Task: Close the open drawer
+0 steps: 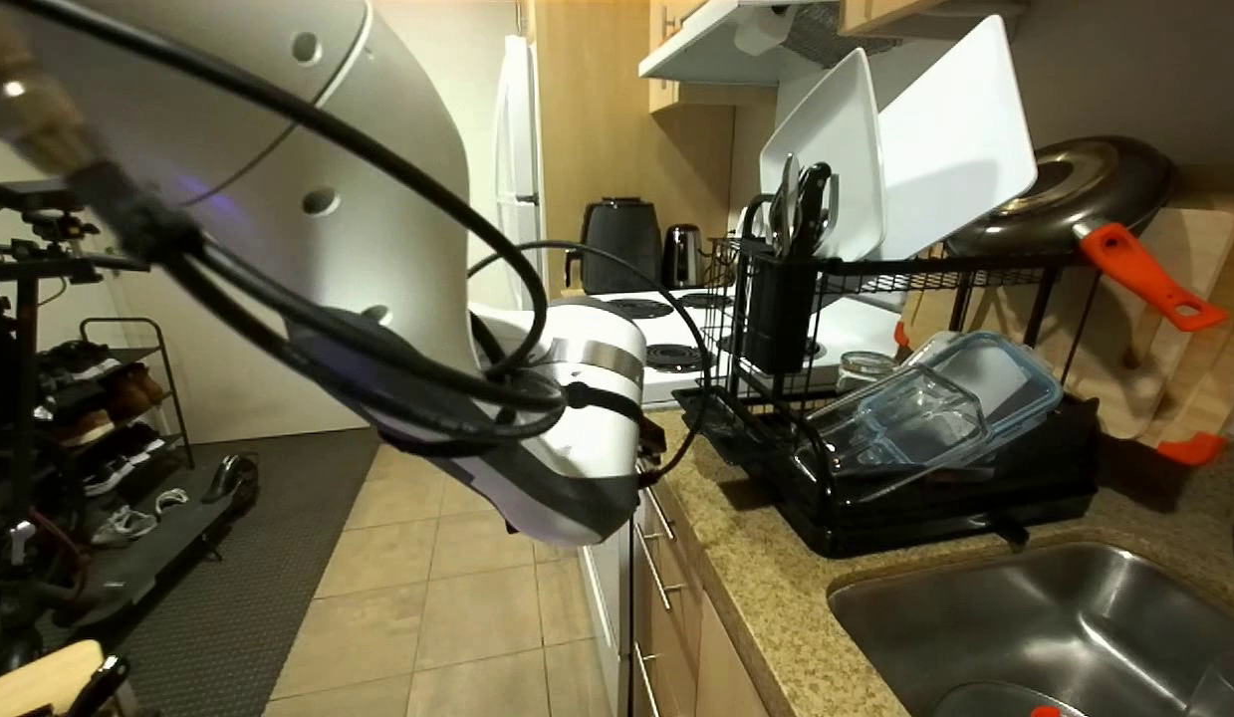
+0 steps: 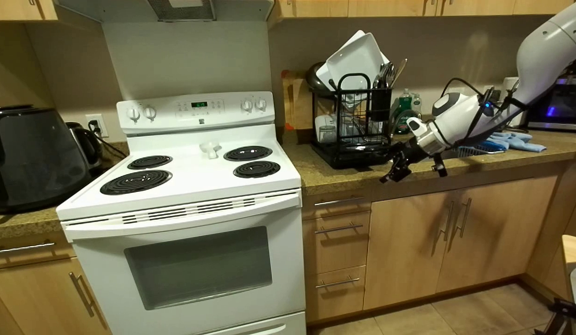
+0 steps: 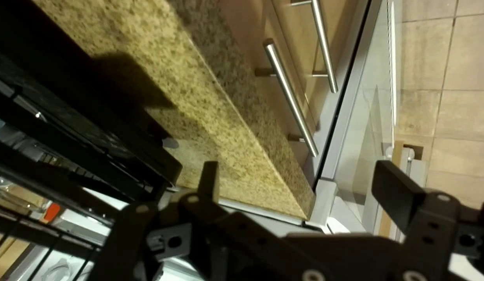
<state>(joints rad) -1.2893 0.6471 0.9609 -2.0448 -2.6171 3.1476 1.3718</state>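
Note:
A stack of three wooden drawers with bar handles stands right of the stove in an exterior view: the top drawer (image 2: 334,209), the middle drawer (image 2: 336,244) and the bottom drawer (image 2: 335,293). Their fronts look flush; I see none clearly standing out. In the wrist view, the nearer drawer handle (image 3: 292,97) and a lower handle (image 3: 324,47) show beyond the counter edge. My gripper (image 2: 414,173) is open and empty, to the right of the top drawer, near the counter's front edge. In the wrist view its fingers (image 3: 301,181) are wide apart. The arm mostly hides it in an exterior view (image 1: 651,443).
A black dish rack (image 2: 332,160) with plates, a pan and cutlery stands on the stone counter (image 1: 716,538), close beside the gripper. The sink (image 1: 1075,607) lies beside it. The white stove (image 2: 199,174) adjoins the drawers. Cabinet doors (image 2: 408,246) are right of the drawers.

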